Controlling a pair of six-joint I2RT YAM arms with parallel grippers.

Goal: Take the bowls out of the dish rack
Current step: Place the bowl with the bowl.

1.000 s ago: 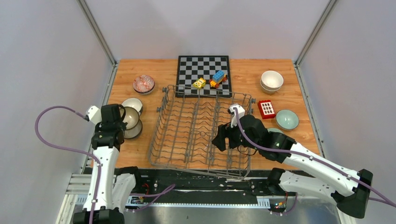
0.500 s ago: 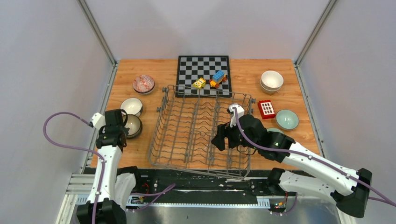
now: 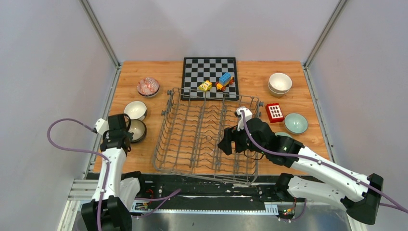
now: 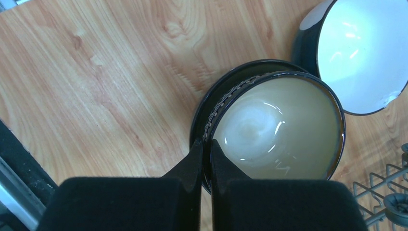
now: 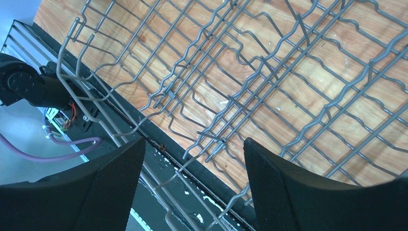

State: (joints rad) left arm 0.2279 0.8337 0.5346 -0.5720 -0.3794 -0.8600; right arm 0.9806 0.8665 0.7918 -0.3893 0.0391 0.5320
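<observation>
My left gripper (image 3: 124, 134) is shut on the near rim of a dark-patterned bowl (image 3: 137, 130) with a cream inside. In the left wrist view its fingers (image 4: 197, 159) pinch that bowl's rim (image 4: 279, 125), and the bowl sits nested in a dark bowl (image 4: 226, 84) on the table. The grey wire dish rack (image 3: 207, 139) holds no bowls. My right gripper (image 3: 230, 144) is open and empty over the rack's near right part (image 5: 250, 82); its jaws (image 5: 192, 144) stand wide apart.
A white-inside bowl (image 3: 136, 109) and a red-patterned bowl (image 3: 147, 86) stand at the left. Stacked cream bowls (image 3: 280, 83) and a mint bowl (image 3: 295, 122) stand at the right. A red block (image 3: 274, 112) lies beside the rack; the chessboard (image 3: 210, 77) carries toy blocks.
My left gripper has moved down with the dark-patterned bowl, which now sits in the dark bowl. The right arm has not moved.
</observation>
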